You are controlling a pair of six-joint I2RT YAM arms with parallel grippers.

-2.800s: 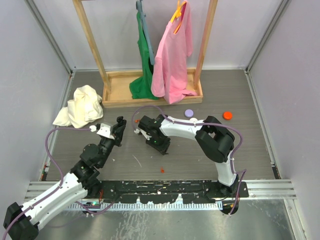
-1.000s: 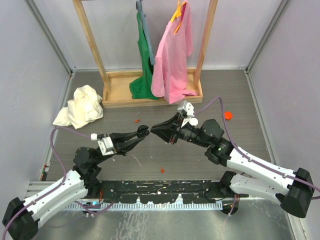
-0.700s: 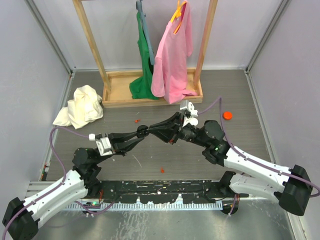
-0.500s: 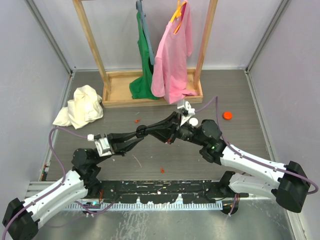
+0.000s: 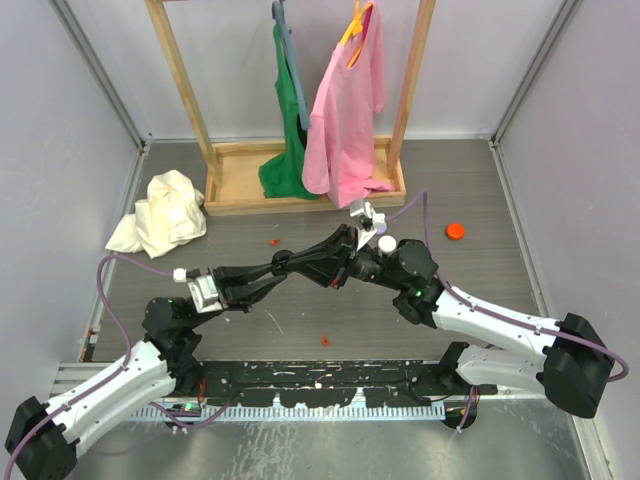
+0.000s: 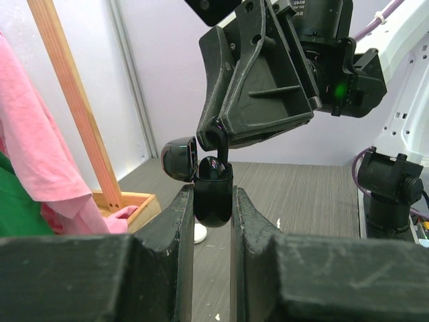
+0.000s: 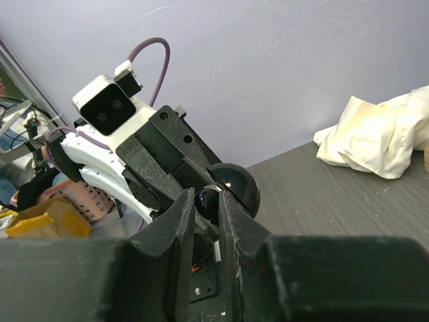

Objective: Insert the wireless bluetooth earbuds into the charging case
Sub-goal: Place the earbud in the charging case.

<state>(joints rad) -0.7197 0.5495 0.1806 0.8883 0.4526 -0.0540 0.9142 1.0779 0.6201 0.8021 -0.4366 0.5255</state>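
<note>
My left gripper point(image 5: 281, 264) is shut on the black charging case point(image 6: 213, 196) and holds it upright in the air, lid point(image 6: 179, 159) flipped open to the left. My right gripper point(image 5: 292, 261) is shut on a black earbud point(image 6: 216, 143), tip down at the case's open mouth. In the right wrist view the earbud point(image 7: 207, 202) sits between my right gripper's point(image 7: 206, 201) fingers, with the glossy lid point(image 7: 236, 188) just behind and the left gripper's fingers point(image 7: 163, 159) beyond. In the left wrist view my left gripper point(image 6: 213, 204) clamps the case's lower half. A second earbud is not visible.
A wooden rack point(image 5: 246, 191) with a pink shirt point(image 5: 345, 115) and a green shirt point(image 5: 288, 150) stands at the back. A cream cloth point(image 5: 165, 212) lies at the left. An orange cap point(image 5: 455, 231) and small red bits point(image 5: 324, 340) lie on the table.
The right arm lifted off the table, the left rose higher, and they came together in mid-air. Over the last second the right gripper moved left until its earbud reached the open case held by the left gripper.
</note>
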